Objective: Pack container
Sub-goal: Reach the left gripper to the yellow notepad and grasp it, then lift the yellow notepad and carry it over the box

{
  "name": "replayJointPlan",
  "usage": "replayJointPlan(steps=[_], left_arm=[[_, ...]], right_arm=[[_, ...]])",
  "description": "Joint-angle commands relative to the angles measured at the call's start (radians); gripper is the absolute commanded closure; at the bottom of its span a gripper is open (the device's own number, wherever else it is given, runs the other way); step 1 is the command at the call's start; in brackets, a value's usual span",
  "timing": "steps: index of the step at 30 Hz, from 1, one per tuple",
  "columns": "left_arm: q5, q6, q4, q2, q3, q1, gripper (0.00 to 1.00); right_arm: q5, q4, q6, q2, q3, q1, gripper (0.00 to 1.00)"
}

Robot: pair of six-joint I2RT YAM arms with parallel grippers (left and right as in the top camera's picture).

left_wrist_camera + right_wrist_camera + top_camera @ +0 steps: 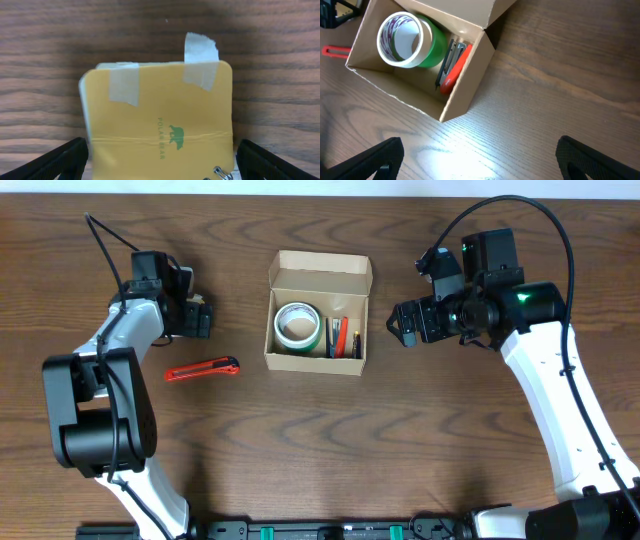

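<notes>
The tan cardboard container (pixel 318 280) stands open at the table's middle, lid flap up at the back. It holds a green and white tape roll (pixel 297 326) and red and black tools (pixel 342 337). The right wrist view shows the container (pixel 465 97), the roll (pixel 402 40) and a red tool (pixel 455 70). My left gripper (pixel 200 318) is open left of the container. In the left wrist view its fingers (pixel 160 152) straddle a yellow notepad (pixel 160 100) with two tape strips. My right gripper (pixel 405 322) is open and empty right of the container, over bare wood (pixel 480 150).
A red utility knife (pixel 202 370) lies on the table in front of my left gripper, left of the container; its tip shows in the right wrist view (pixel 335 51). The tabletop is dark wood.
</notes>
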Motion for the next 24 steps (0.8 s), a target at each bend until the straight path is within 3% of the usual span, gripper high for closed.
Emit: replayJointPlan(steps=[1, 10, 17, 24], left_arm=[[0.006, -0.004, -0.002, 0.031, 0.018, -0.001, 0.05], [-0.031, -0.028, 0.012, 0.054, 0.018, -0.007, 0.01], [-0.031, -0.043, 0.012, 0.055, 0.019, -0.007, 0.32], [-0.031, -0.046, 0.004, 0.055, 0.024, -0.007, 0.36]], right_arm=[[-0.010, 0.000, -0.012, -0.017, 0.002, -0.003, 0.01], [-0.010, 0.000, -0.012, -0.017, 0.002, -0.003, 0.01], [-0.011, 0.000, -0.012, -0.017, 0.002, -0.003, 0.01], [-0.011, 0.000, -0.012, -0.017, 0.002, -0.003, 0.01]])
